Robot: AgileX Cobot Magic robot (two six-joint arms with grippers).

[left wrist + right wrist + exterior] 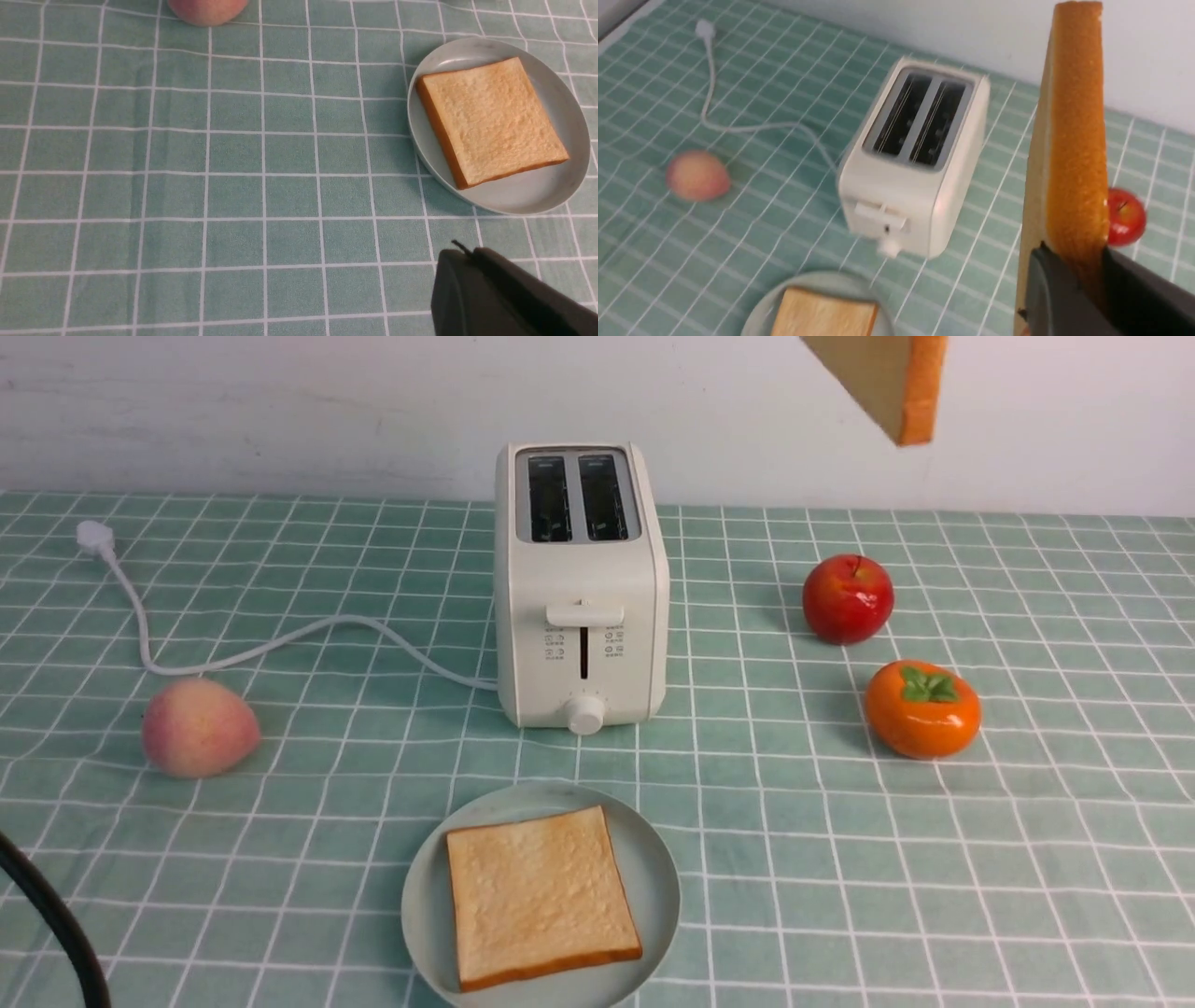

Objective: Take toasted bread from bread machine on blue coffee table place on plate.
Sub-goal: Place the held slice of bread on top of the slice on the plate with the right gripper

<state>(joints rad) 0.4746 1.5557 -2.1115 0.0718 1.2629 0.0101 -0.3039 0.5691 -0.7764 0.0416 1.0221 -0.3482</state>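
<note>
Nearest, my left claw (472,280) hangs clenched and empty near the plate (425,905), where one slice (541,896) lies flat. Beyond, the bread machine (581,616) stands with both slots empty. My right claw (1080,268) pinches the second slice (1076,116) by its edge, high enough to clear the machine.

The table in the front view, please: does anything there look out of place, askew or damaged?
Nothing spilled or damaged. The bread machine stands upright, both slots empty; its plug lies loose on the blue coffee table. One toasted slice lies slightly turned on the plate.

Cream toaster (579,597); teal white-gridded cloth (280,859); golden toast (541,896).
</note>
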